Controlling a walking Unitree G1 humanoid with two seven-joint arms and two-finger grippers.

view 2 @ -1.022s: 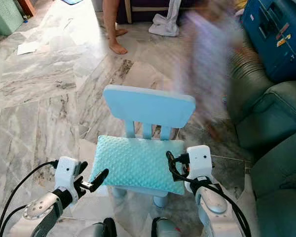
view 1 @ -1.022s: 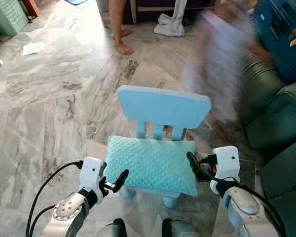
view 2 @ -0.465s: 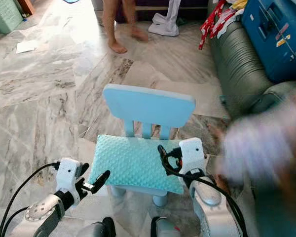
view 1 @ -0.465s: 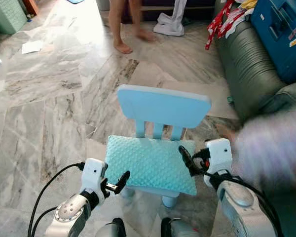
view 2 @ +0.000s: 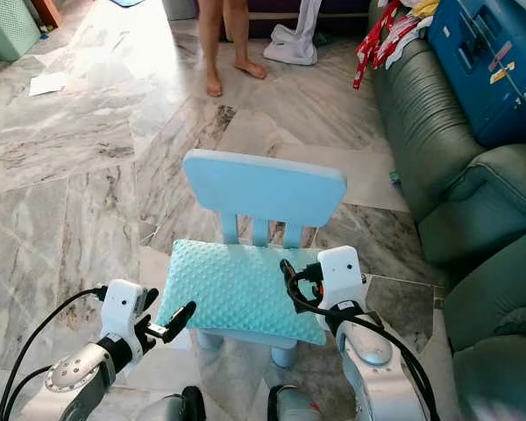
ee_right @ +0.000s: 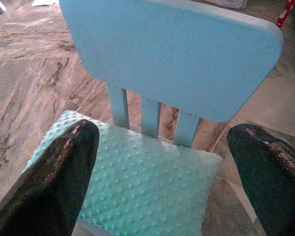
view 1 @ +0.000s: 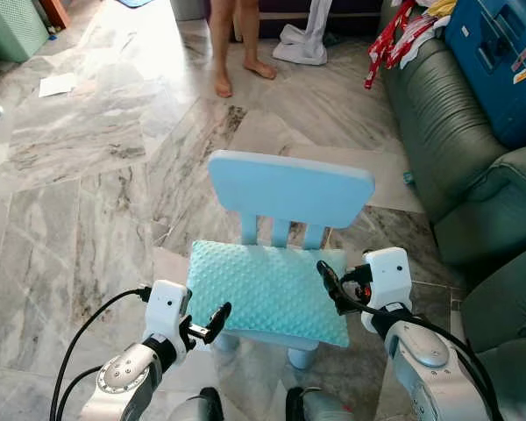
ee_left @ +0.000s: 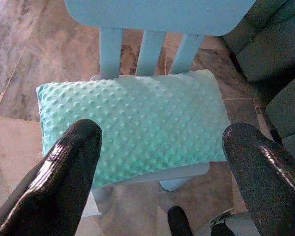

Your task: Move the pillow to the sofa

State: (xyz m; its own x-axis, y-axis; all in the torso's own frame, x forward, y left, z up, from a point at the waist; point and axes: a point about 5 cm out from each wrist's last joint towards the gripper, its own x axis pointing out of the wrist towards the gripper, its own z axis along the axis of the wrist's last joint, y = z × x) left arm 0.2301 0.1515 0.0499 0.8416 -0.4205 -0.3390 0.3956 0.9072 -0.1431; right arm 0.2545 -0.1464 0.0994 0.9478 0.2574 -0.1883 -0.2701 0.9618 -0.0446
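Observation:
A mint-green dotted pillow [view 1: 267, 289] lies flat on the seat of a small light-blue chair [view 1: 289, 186]. The dark green sofa [view 1: 438, 123] stands to the right of the chair. My left gripper [view 1: 212, 322] hovers open just off the pillow's left front corner. Over the pillow's right end my right gripper [view 1: 331, 285] is open, and I cannot tell whether it touches the pillow. In both wrist views the black fingers [ee_left: 64, 172] [ee_right: 64, 167] stand wide apart with the pillow [ee_left: 132, 123] between them.
A person's bare legs [view 1: 232, 53] stand on the marble floor behind the chair. A blue case [view 1: 500, 53] rests on the sofa at far right, with red-and-white cloth [view 1: 390, 35] near it. White cloth [view 1: 302, 44] and a paper sheet [view 1: 60, 84] lie on the floor.
A blurred person crossed from behind the chair to the right and has left the picture. My right gripper shifted left over the pillow's right end. The left gripper held still.

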